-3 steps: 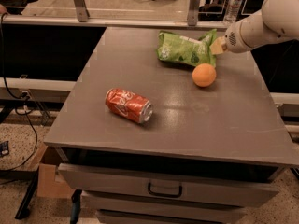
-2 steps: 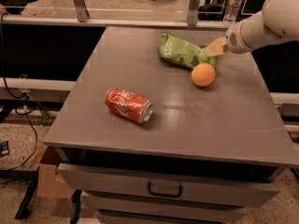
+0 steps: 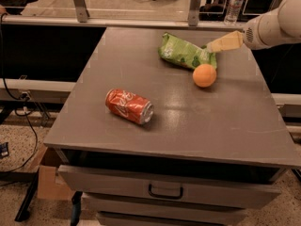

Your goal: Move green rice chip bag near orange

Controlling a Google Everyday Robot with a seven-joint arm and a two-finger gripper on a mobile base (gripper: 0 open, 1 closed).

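The green rice chip bag [image 3: 184, 52] lies crinkled on the grey table [image 3: 202, 126] at the back, right of centre. The orange [image 3: 204, 75] sits just in front of the bag's right end, touching it or nearly so. My gripper [image 3: 212, 46] reaches in from the right on a white arm [image 3: 275, 25], its tan tip above the bag's upper right corner. It no longer holds the bag.
A red soda can [image 3: 129, 106] lies on its side on the table's left middle. A drawer with a handle [image 3: 165, 191] sits below the front edge. A railing and a water bottle [image 3: 233, 6] stand behind the table.
The bag's right end has dropped and the bag lies flatter beside the orange. My gripper has opened wider and drawn up from the bag's right corner. The orange and can have not moved.
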